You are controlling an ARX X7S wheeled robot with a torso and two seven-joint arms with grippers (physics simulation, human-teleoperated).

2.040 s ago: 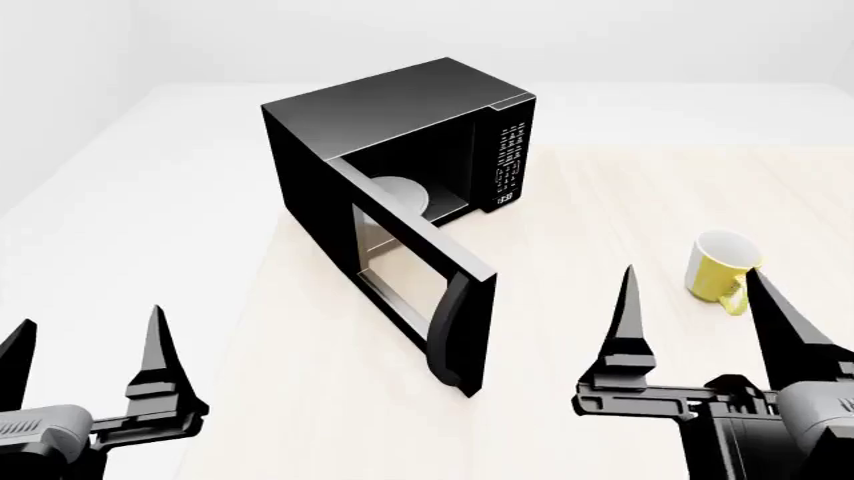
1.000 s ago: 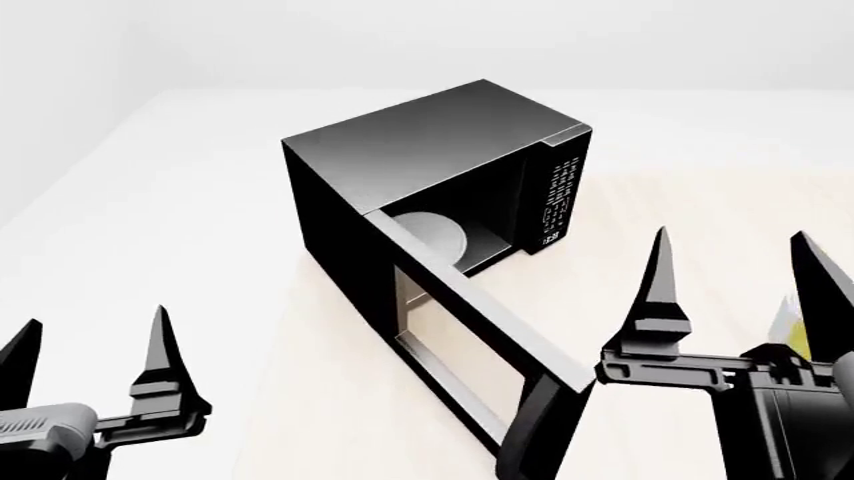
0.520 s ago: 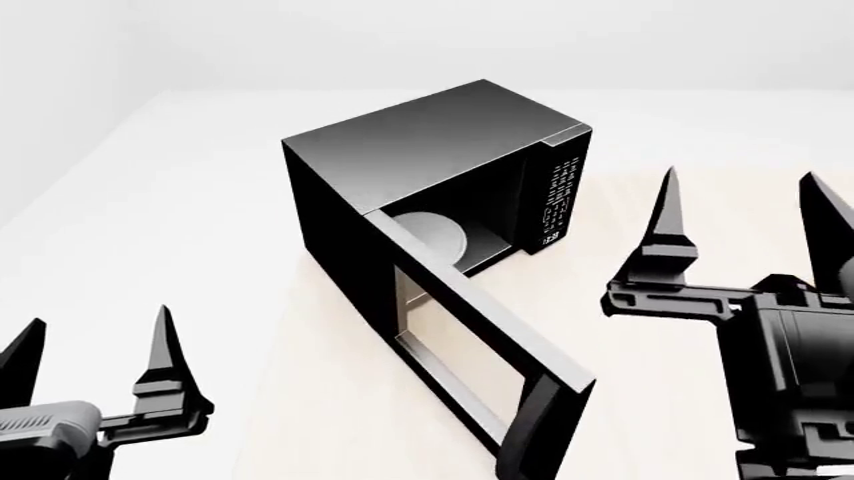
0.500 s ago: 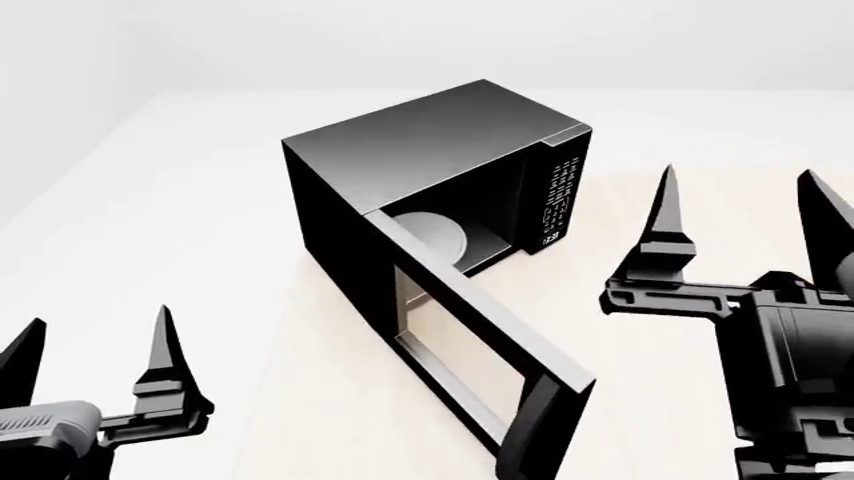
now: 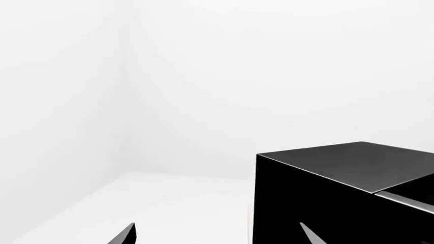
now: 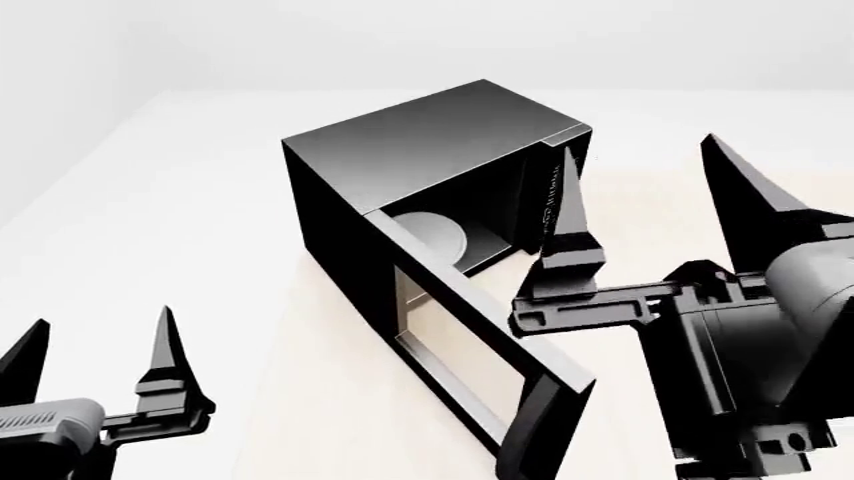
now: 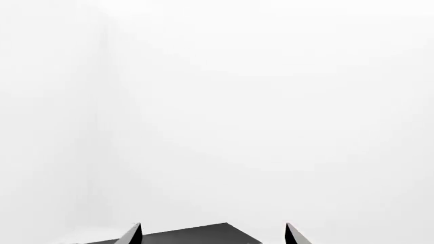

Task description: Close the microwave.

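Note:
The glossy black microwave (image 6: pixel 427 140) stands on the table in the head view. Its windowed door (image 6: pixel 461 345) is swung wide open toward me, the handle (image 6: pixel 541 430) at its near end. The white plate (image 6: pixel 434 232) shows inside; the keypad panel (image 6: pixel 551 200) is partly hidden by my right gripper. My right gripper (image 6: pixel 650 165) is open and empty, raised right of the door, its left finger (image 6: pixel 574 235) in front of the keypad. My left gripper (image 6: pixel 94 330) is open and empty, low at the near left. The left wrist view shows the microwave's top corner (image 5: pixel 352 168); the right wrist view shows its top (image 7: pixel 183 236).
The pale wood tabletop (image 6: pixel 334 400) runs under and around the microwave. White floor and walls (image 6: pixel 134 150) lie beyond on the left and back.
My right gripper has risen and swung left toward the microwave, now overlapping the keypad. Earlier the view moved closer. The door and left gripper have not moved.

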